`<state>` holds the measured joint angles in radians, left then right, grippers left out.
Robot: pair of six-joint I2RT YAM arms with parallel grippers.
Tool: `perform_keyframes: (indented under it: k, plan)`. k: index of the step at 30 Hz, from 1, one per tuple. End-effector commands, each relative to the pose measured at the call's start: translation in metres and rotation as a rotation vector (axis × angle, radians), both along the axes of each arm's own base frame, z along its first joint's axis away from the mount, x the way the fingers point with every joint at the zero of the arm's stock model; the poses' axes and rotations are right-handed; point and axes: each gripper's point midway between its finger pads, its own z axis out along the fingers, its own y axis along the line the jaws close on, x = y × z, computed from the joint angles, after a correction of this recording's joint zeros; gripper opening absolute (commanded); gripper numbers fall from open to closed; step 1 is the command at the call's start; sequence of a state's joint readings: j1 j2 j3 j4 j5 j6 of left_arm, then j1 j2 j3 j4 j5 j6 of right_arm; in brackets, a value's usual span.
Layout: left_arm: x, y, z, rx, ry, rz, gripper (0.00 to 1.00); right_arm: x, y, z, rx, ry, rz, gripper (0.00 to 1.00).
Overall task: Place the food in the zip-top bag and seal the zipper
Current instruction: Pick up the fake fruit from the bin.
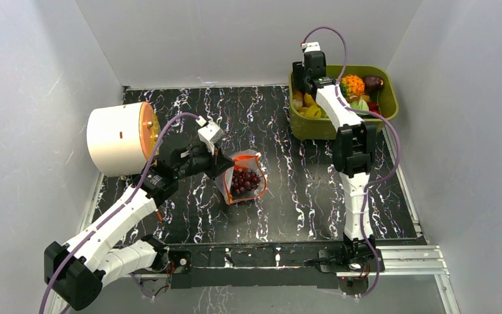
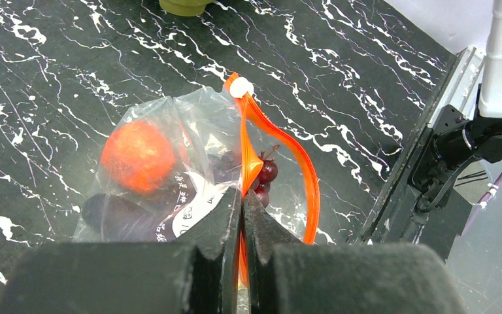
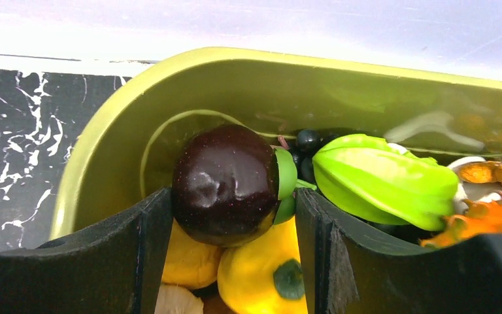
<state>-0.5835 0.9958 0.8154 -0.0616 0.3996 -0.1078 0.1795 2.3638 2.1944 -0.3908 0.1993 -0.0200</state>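
Note:
The clear zip-top bag (image 1: 245, 178) lies at the table's middle with its mouth open. In the left wrist view the bag (image 2: 170, 124) holds an orange-red round piece (image 2: 137, 155), dark grapes (image 2: 266, 172) and a dark purple piece (image 2: 114, 216). My left gripper (image 2: 243, 203) is shut on the orange-red zipper strip (image 2: 304, 176) at one side of the mouth. My right gripper (image 3: 233, 196) is inside the olive-green bin (image 3: 170, 72), its fingers closed against both sides of a maroon round fruit (image 3: 225, 183). A yellow pepper (image 3: 274, 268) lies under it.
The green bin (image 1: 340, 127) stands at the back right, with a green star-shaped fruit (image 3: 385, 180), black berries and several more toy foods. A white cylinder with an orange face (image 1: 117, 139) stands at the left by my left arm. White walls enclose the table.

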Motion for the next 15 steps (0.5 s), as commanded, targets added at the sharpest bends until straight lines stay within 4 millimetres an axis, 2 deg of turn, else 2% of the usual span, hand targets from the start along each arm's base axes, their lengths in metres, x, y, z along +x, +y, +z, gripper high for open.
perform_keyframes:
  k: [1, 8, 13, 15]
  plan:
    - [0.003, 0.004, 0.013, -0.017, -0.051, 0.019, 0.00, -0.007, 0.000, 0.086, 0.035, -0.167, -0.003, 0.33]
    - [0.006, 0.007, 0.009, -0.003, -0.045, 0.041, 0.00, -0.032, -0.002, 0.114, 0.063, -0.169, -0.007, 0.33]
    - [0.007, 0.008, 0.009, -0.005, -0.043, 0.054, 0.00, -0.065, -0.001, 0.120, 0.139, -0.115, -0.027, 0.33]
    - [0.008, 0.008, 0.008, -0.002, -0.038, 0.059, 0.00, -0.077, 0.003, 0.116, 0.174, -0.089, -0.015, 0.32]
